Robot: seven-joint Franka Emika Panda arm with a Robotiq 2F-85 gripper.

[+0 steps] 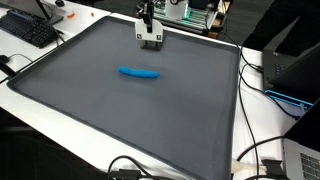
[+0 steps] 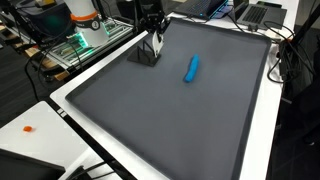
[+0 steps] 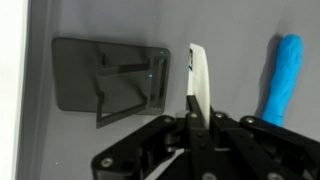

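Observation:
My gripper point(image 3: 195, 112) is shut on a thin white flat piece point(image 3: 200, 72) that sticks out ahead of the jaws. To its left in the wrist view, a dark rectangular holder point(image 3: 110, 75) lies on the grey mat. In both exterior views the gripper point(image 1: 147, 20) point(image 2: 152, 22) hangs over the far edge of the mat point(image 1: 120, 110) point(image 2: 180, 120), with the white piece point(image 1: 150, 38) point(image 2: 157, 45) at the dark holder point(image 2: 146, 54). A blue elongated object point(image 1: 139, 72) point(image 2: 192, 68) point(image 3: 282, 75) lies on the mat, apart from the gripper.
A keyboard point(image 1: 28, 28) sits beyond the mat's corner. Cables point(image 1: 262, 95) and a dark box point(image 1: 295, 65) lie along one side. A green-lit metal frame point(image 2: 85, 38) and a laptop point(image 2: 262, 12) stand past the far edges. A small orange item point(image 2: 29, 128) lies on the white table.

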